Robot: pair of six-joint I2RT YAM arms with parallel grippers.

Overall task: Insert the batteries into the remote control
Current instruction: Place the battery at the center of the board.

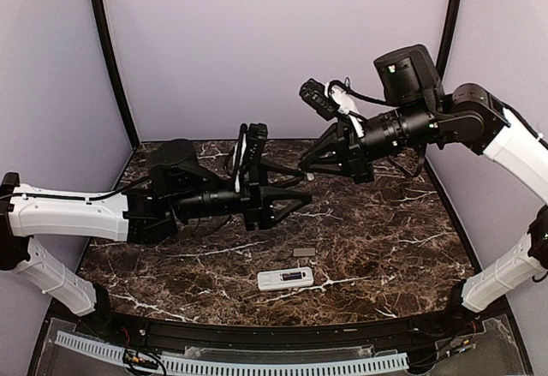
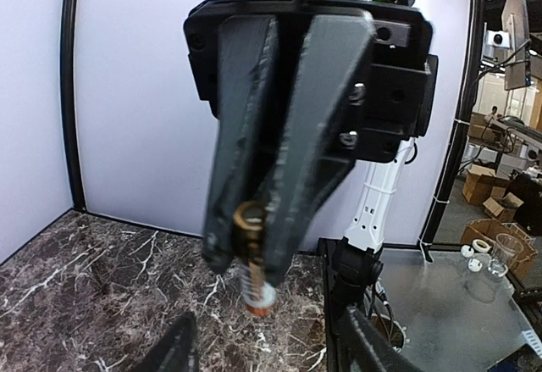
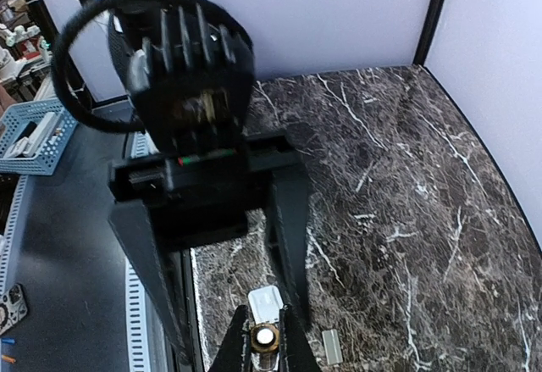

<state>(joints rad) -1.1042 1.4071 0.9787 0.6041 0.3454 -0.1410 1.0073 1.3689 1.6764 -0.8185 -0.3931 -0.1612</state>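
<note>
The left gripper [image 1: 298, 205] hangs above the middle of the tabletop [image 1: 394, 247], pointing right. Its fingers are spread and hold nothing.

Below it, near the middle of the front edge, the remote control [image 1: 285, 278] lies flat. A dark recess shows on its upper face, probably the open compartment. The small flat cover [image 1: 304, 253] lies just behind the remote, apart from it, so the compartment looks to be uncovered.

Further right and toward the back edge, the right gripper [image 1: 310, 169] is also raised, its tips close to the left gripper's and facing them. Its fingers are pressed together on one battery [image 2: 251, 219], whose brassy end pokes out between them.

The task looks to be in its early half. The cover is off and one battery is lifted, but none appears seated in the remote. I cannot find the second battery against the dark marble. Both batteries have yet to go into the compartment, and this looks like a hand-over or re-grip in the air.
</note>
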